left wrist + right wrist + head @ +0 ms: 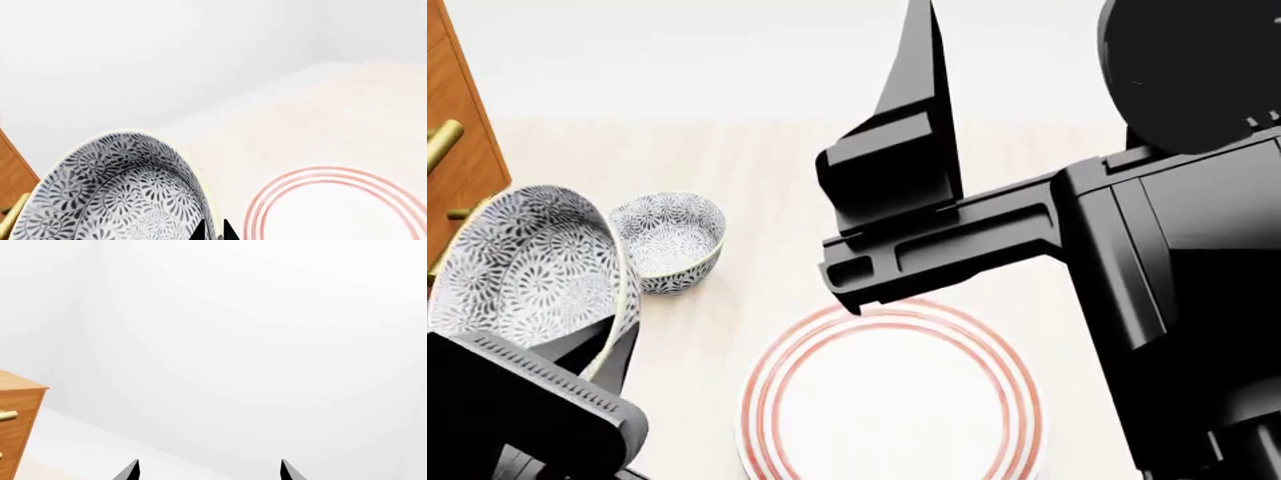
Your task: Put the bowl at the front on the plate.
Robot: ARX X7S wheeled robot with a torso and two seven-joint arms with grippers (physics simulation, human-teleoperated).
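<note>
Bowl (527,270) with the dense grey-blue floral pattern hangs lifted and tilted steeply on its side at about nine o'clock in the head view, its inside turned toward the camera and its lower right rim pinched by the left gripper (607,350), whose dark body fills the seven o'clock corner. In the left wrist view the same bowl (123,192) fills the lower part of the frame, with the two black fingertips (200,231) closed close together over its rim, one inside the wall and one outside. Beside it, toward ten o'clock, a second patterned bowl (671,240) sits upright on the pale wooden tabletop (761,200), apart from the held one. The white plate (894,395) with its three thin red rings lies flat at six o'clock, to the right of the held bowl and not touching it; the left wrist view shows the plate (340,210) off to one side of the bowl. The right gripper (888,190) stands raised above the plate, near two o'clock; in the right wrist view its fingertips (130,471) stand wide apart with nothing between them. A brown wooden cabinet (451,120) with brass handles edges the table at ten o'clock.
</note>
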